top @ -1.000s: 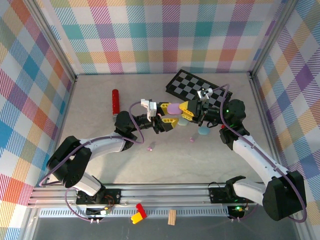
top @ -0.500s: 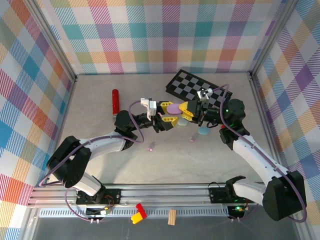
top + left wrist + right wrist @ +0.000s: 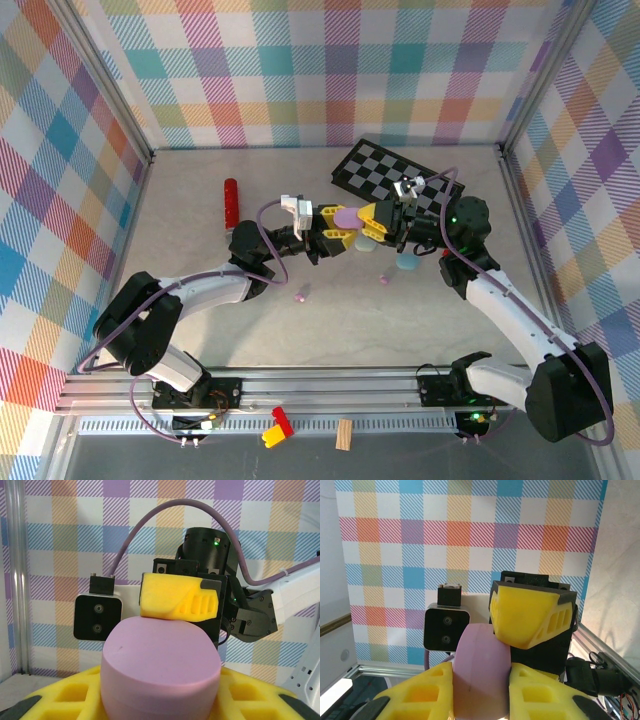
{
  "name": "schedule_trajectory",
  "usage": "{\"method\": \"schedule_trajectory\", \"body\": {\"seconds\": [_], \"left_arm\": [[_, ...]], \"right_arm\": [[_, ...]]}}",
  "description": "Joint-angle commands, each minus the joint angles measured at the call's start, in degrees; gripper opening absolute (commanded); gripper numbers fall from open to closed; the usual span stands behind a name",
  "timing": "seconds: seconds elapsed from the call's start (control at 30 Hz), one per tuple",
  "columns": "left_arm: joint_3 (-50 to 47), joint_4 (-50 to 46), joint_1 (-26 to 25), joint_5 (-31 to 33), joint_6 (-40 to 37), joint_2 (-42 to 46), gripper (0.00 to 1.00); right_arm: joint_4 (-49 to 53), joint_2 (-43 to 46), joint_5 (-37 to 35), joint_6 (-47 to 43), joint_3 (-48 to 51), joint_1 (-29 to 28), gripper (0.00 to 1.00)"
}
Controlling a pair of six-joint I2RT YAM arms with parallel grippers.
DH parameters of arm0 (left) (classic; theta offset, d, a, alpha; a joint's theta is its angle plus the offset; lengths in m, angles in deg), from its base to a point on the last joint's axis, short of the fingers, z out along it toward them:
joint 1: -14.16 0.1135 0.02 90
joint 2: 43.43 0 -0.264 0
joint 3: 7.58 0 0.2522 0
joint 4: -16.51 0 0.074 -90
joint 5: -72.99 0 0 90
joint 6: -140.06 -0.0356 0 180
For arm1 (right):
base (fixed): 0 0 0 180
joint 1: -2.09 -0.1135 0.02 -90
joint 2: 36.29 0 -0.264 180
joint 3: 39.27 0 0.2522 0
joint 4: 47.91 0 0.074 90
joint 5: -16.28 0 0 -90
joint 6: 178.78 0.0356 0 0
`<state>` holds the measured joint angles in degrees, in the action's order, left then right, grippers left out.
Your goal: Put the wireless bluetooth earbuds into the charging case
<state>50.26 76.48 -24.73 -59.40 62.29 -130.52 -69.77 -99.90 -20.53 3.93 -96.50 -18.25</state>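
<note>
**Left jaws close on the case**

Left gripper (image 3: pixel 337 226) fingers have narrowed since a second ago and now clamp the purple charging case (image 3: pixel 347 215) in mid-air. The right gripper (image 3: pixel 373 222) is clenched on the same case. The lid looks shut. Judgement: hold the case firm in the left gripper and ease the right one open. Two tiny earbuds (image 3: pixel 298 296) lie on the table below the tools.

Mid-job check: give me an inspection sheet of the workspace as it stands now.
Surface: grey table, no spills seen.
Job's things: purple case held above the table between both grippers; blue case and two tiny earbuds lie on the table.
Clutter: red cylinder, checkerboard; blocks beyond the front rail.
Grippers: left gripper and right gripper both shut on the purple case.
Cables: purple cable loops at each wrist; no snag seen.
Surroundings: plaid walls.
</note>
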Motion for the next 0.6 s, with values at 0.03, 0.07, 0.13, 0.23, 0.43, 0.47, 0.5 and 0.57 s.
{"method": "schedule_trajectory", "body": {"seconds": [0.03, 0.07, 0.13, 0.23, 0.43, 0.47, 0.5, 0.57], "left_arm": [[1.0, 3.0, -0.4, -1.4, -0.3, 0.9, 0.37], [0.8, 3.0, -0.4, -1.3, -0.4, 0.9, 0.37], [0.4, 3.0, -0.3, -1.4, -0.6, 0.9, 0.37], [-0.6, 2.9, 0.0, -1.2, -0.8, 1.1, 0.37], [-3.5, 2.7, 1.1, -1.5, -0.7, 2.6, 0.37], [-4.0, 2.6, 1.3, -1.9, -0.7, 2.8, 0.37], [-4.3, 2.4, 1.5, -2.4, -0.7, 3.0, 0.37], [-5.0, 2.3, 2.2, -3.6, -0.4, 3.4, 0.37]], "right_arm": [[4.1, 1.5, -0.9, -4.4, -2.4, -0.4, 0.29], [5.4, 1.8, -1.1, -5.2, -2.6, -0.4, 0.33], [6.3, 1.9, -1.4, -5.9, -2.9, -0.3, 0.41], [7.7, 2.1, -2.2, -7.2, -2.9, -0.1, 0.57], [30.5, 4.7, -5.6, -27.2, -8.5, 0.8, 0.76], [35.8, 4.8, -6.3, -32.7, -10.4, 0.9, 0.79], [41.1, 4.8, -7.1, -38.4, -12.5, 0.9, 0.80], [53.5, 3.9, -9.3, -53.4, -18.4, 0.7, 0.83]]}}
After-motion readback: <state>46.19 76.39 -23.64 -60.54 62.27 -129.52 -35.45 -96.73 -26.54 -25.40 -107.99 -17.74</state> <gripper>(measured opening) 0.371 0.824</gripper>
